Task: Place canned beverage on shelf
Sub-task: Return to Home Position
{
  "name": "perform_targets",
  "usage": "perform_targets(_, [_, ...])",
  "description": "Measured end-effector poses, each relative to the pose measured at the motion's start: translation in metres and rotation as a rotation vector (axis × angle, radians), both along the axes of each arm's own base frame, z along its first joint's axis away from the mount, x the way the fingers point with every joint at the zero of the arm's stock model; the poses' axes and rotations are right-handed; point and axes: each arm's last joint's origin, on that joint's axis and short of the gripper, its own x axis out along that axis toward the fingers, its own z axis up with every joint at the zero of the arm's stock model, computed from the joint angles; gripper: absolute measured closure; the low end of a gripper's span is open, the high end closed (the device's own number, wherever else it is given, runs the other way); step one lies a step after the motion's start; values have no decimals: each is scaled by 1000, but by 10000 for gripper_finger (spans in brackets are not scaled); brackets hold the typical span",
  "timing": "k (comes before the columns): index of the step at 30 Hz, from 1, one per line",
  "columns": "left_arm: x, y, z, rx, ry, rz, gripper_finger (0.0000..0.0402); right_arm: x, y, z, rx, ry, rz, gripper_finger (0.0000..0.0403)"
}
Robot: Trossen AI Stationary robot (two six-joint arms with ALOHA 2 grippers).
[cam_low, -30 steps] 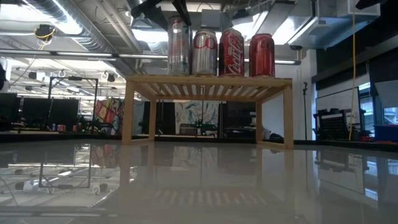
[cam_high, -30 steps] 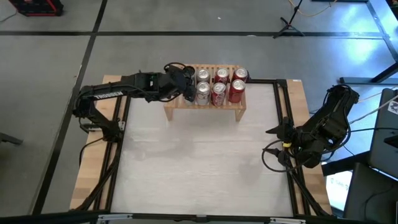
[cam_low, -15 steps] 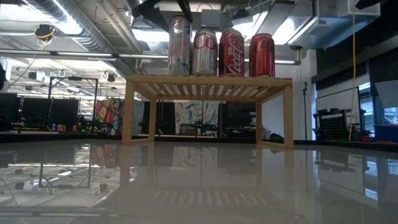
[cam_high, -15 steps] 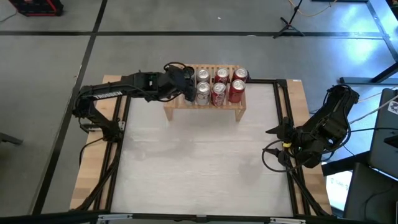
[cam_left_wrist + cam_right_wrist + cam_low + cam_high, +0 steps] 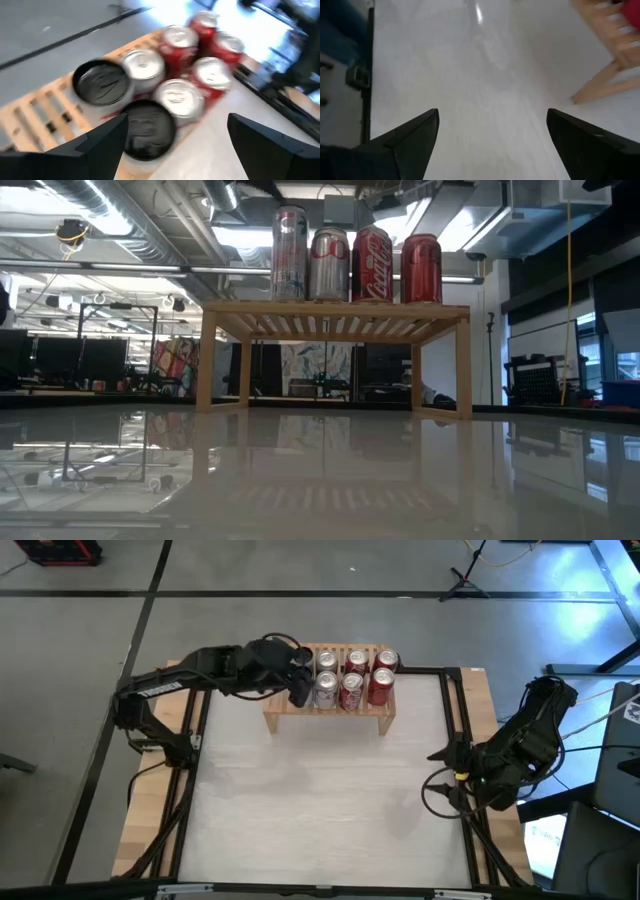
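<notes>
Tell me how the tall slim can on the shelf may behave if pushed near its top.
The slim can looks taller and narrower than the silver can beside it, so it probably tips easily. On the slatted shelf it may catch, not slide.

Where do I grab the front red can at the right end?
Its upright side wall, from the shelf's front: the red can has its right side free, a neighbour close on its left, another behind. Left gripper hangs over the other end.

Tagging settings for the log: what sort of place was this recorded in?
Likely a robotics lab in an industrial hall: exposed ceiling ducts, a grey floor with taped lines, dark equipment racks in the background.
</notes>
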Motion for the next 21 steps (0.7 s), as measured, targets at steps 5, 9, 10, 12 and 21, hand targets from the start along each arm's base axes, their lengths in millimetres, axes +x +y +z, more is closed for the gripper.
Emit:
perform_targets(5, [-13, -18, 32, 94, -90, -227, 72, 1, 2, 1, 20, 6, 32, 45])
perform_targets(9, [-17, -33, 41, 120, -136, -404, 72, 1, 2, 2, 35, -12, 26, 46])
perform_targets(10, [-17, -37, 40, 124, -124, -423, 74, 0, 1, 4, 45, -23, 24, 50])
perform_targets(12, [-15, -43, 37, 136, -104, -464, 86, -4, -4, 8, 73, -51, 22, 67])
perform_targets(21, [4, -54, 10, 146, -187, -806, 212, -33, -42, 28, 162, -219, 37, 294])
